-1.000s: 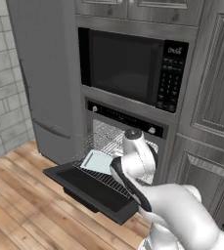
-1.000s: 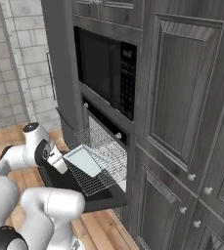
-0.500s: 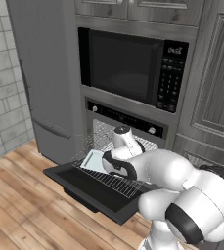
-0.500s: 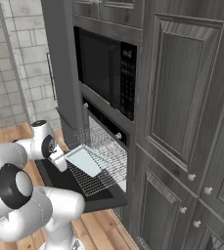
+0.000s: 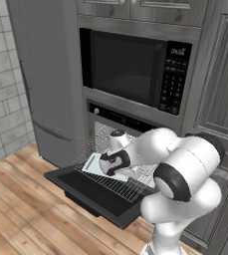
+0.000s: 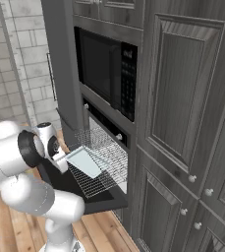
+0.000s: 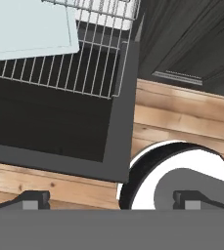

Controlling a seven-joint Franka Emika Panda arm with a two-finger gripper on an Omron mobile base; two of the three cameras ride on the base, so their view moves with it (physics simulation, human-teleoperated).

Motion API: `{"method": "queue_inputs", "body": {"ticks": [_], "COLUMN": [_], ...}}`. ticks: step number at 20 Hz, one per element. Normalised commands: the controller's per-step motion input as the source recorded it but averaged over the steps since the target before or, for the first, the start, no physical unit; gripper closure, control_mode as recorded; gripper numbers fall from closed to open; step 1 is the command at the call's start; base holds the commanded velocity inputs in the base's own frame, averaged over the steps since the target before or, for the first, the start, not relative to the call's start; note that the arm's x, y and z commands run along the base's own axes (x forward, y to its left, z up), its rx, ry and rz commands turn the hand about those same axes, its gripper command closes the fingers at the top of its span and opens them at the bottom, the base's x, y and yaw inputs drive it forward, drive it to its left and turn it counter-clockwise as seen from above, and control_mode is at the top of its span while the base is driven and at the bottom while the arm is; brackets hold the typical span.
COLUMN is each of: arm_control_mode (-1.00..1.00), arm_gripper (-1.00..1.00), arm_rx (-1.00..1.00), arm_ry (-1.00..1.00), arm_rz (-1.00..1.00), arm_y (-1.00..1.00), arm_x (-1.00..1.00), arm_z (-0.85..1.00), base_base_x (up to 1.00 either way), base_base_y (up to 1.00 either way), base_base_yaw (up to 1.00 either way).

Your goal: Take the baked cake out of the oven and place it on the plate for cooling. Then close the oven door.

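The oven [image 5: 121, 117] stands open, and its oven door [image 5: 96, 192] lies dropped flat over the floor. A silver wire rack [image 5: 119, 181] is pulled out over the door and carries a pale square tray [image 5: 92, 163]. My gripper [image 5: 109, 163] hangs well above the door's outer edge, short of the tray, pointing down. In the hand view the gripper [image 7: 112, 197] is open with nothing between its fingertips, and beyond it lie the door's dark glass [image 7: 45, 127], the rack [image 7: 84, 73] and the tray's corner [image 7: 30, 27]. The baked cake and the plate are out of view.
A black microwave [image 5: 130, 67] with a keypad sits above the oven. Tall grey cabinet doors [image 6: 182, 98] fill the right side, and a grey panel [image 5: 46, 74] stands to the left. Wood floor [image 5: 16, 209] spreads in front of the door. My own folded arm crowds the door's right side.
The arm has folded in and its elbow has risen toward the cameras. The hand has moved forward toward the oven, still short of the rack. The jaws stayed open.
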Motion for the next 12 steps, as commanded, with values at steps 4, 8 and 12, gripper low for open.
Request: {"method": "queue_inputs", "body": {"ticks": [4, 8, 12], "arm_control_mode": [-1.0, -1.0, -1.0], "arm_gripper": [-1.0, -1.0, -1.0], "arm_rx": [0.04, 0.0, 0.02], "arm_ry": [0.01, 0.0, 0.0], "arm_rz": [0.0, 0.0, 0.0], "arm_y": [0.12, 0.06, 0.0], "arm_x": [0.15, 0.06, 0.16], "arm_z": [-0.38, -0.36, -0.31], "base_base_x": [0.0, 0.0, 0.0], "base_base_y": [0.0, 0.0, 0.0], "base_base_yaw": [0.0, 0.0, 0.0]}}
